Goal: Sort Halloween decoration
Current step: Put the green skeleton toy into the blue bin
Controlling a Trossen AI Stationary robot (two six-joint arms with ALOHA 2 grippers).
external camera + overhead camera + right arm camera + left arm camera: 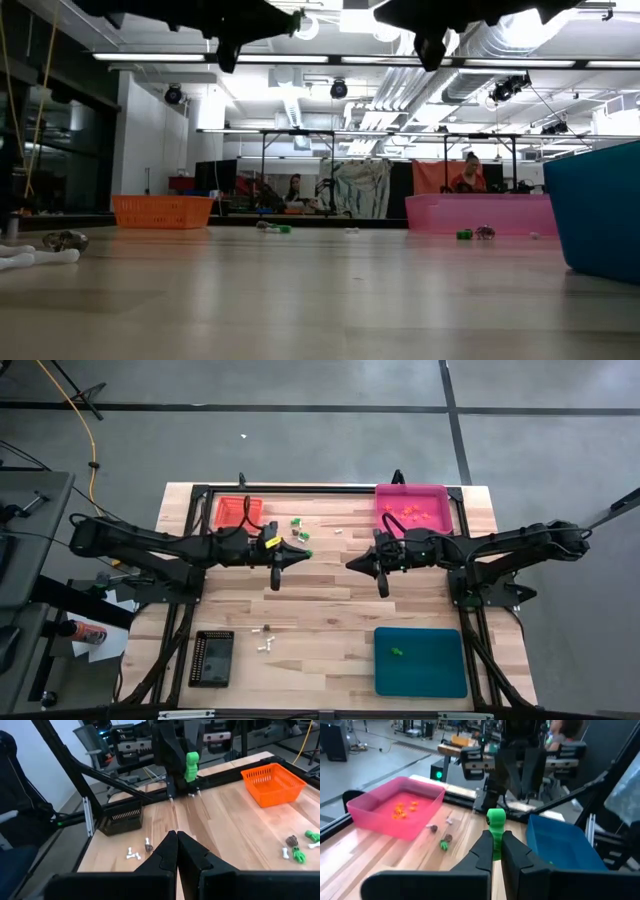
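My left gripper [300, 557] hangs above the table's middle, pointing at the right arm, shut on a bright green trinket [495, 822]. The right wrist view shows that trinket [191, 764] too. My right gripper [350, 563] faces it a short way off, shut and empty [176, 836]. Loose trinkets lie on the wood: green ones [297, 522] near the orange tray, and a brown one [266, 628] and white ones [265, 647] beside the black tray. Orange trinkets [410, 512] lie in the pink tray and a green one [397, 652] in the teal tray. My left gripper pinches the green trinket's lower part [496, 847] between its two fingertips. The fingers lie about level, pointing toward the table's right. The trinket's upper end [495, 816] sticks out past the tips, and it is lifted clear of the table.
An orange tray [238, 512] stands at the far left, a pink tray [440, 510] at the far right, a black tray [212, 657] near left and a teal tray [430, 670] near right. Bare wood lies between the trays.
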